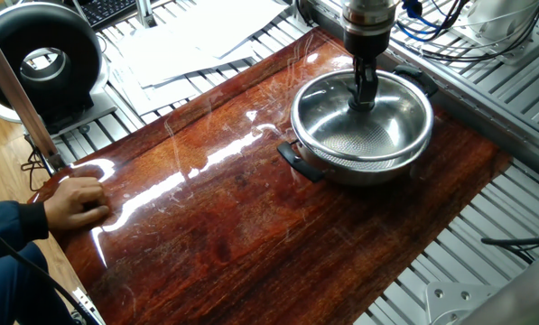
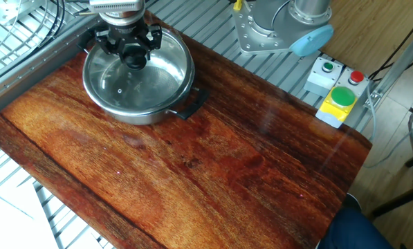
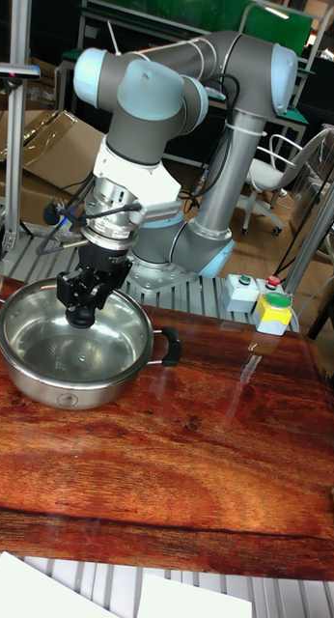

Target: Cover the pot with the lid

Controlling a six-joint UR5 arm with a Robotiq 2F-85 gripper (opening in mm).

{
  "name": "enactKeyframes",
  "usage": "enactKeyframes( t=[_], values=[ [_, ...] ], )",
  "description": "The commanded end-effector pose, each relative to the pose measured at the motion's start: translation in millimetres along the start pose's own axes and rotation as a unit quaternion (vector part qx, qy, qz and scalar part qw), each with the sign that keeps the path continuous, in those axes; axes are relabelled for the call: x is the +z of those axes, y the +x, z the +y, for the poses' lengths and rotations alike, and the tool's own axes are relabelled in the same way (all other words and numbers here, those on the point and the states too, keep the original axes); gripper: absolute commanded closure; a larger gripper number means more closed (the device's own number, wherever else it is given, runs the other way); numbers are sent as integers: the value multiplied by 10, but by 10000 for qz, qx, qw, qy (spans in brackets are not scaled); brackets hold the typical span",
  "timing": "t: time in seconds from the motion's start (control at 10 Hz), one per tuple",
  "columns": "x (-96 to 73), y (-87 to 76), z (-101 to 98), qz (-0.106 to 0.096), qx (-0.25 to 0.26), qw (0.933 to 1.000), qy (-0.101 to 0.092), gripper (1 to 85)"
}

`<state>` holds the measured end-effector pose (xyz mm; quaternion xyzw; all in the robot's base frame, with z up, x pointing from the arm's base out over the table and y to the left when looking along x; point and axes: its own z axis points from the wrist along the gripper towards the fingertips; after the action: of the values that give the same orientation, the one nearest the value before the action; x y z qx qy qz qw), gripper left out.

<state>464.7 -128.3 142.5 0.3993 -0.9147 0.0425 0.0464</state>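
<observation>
Tall fixed view gives you the whole picture: the glossy reddish wooden tabletop (image 3: 186,463) fills the lower half of the frame, and the grey UR5 arm (image 3: 186,87) arches across the upper half, ending over the pot. You see the stainless steel pot (image 3: 72,359) at the left edge of the frame, standing flat on the wood, with 1 black side handle (image 3: 168,347) pointing right. The clear glass lid (image 3: 75,333) is just over the pot, its steel rim a little above the pot's rim; in the other fixed view the pot (image 2: 138,77) is at the upper left and you can look through the glass to the pot's bottom. In one fixed view the pot (image 1: 363,124) is at the upper right, its dotted bottom visible under the glass.

The gripper (image 3: 80,307) points straight down over the middle of the lid, with its black fingers (image 3: 70,290) drawn close about the lid's small black knob; you cannot tell whether they grip it or have just let go.

At centre right of the tall view you have a button box (image 3: 264,307) with green and red buttons. A person's hand (image 1: 75,203) rests on the tabletop's edge at the lower left of one fixed view.
</observation>
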Motion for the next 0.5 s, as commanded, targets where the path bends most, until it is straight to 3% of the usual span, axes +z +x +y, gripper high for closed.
enactKeyframes(
  t=[0.0,0.2,0.4],
  values=[
    [-12,-77,-41,-203,105,9997,72,843],
    [-15,-89,-75,-250,113,9995,133,843],
    [-14,-134,-45,-334,164,9993,74,843]
  ],
)
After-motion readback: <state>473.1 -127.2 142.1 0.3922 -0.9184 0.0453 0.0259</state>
